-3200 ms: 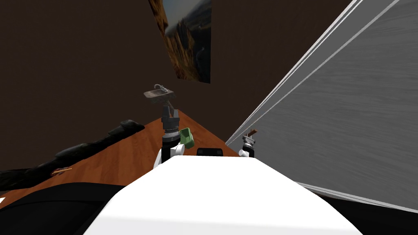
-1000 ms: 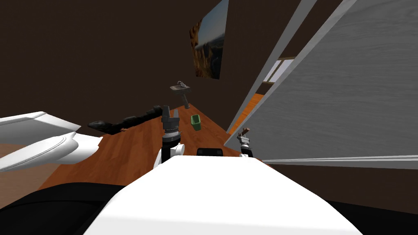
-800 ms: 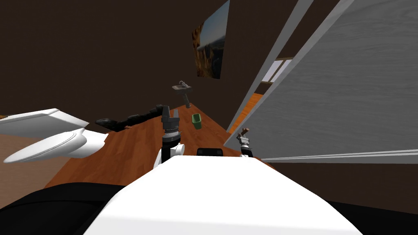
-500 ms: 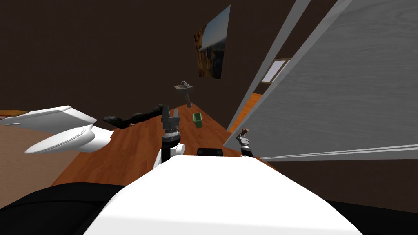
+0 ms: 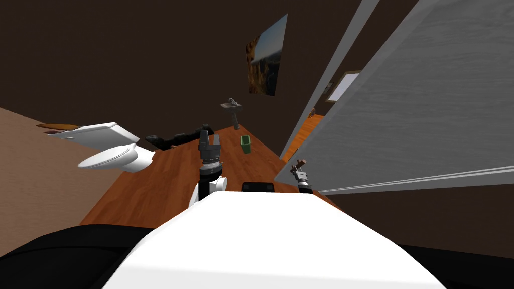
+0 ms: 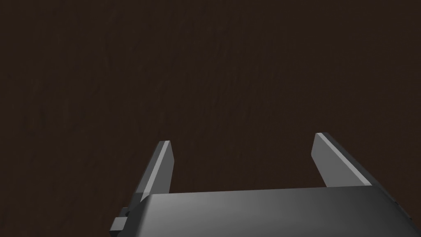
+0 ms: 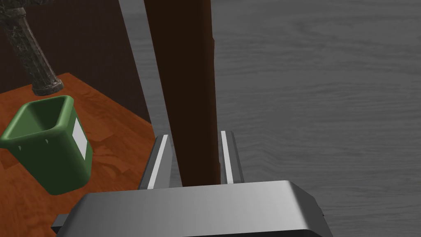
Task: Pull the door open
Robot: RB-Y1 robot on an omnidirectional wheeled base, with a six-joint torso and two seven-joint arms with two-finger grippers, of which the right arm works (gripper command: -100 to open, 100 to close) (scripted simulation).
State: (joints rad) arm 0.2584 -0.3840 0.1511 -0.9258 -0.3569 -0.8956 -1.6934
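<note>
The grey door [image 7: 320,82] is seen ajar at the right of the room, its brown handle [image 7: 185,82] clenched by the right gripper [image 7: 195,135]. A reddish wooden floor [image 5: 165,180] is laid below, with a green bin [image 7: 49,144] near a sink pedestal [image 7: 33,61] and a white toilet [image 5: 118,156] at the left. The left gripper [image 6: 242,138] is held spread before a dark wall [image 6: 205,61]

Wooden floor [image 5: 165,185] carries a green bin [image 5: 245,144] near the sink pedestal [image 5: 235,120]
</note>
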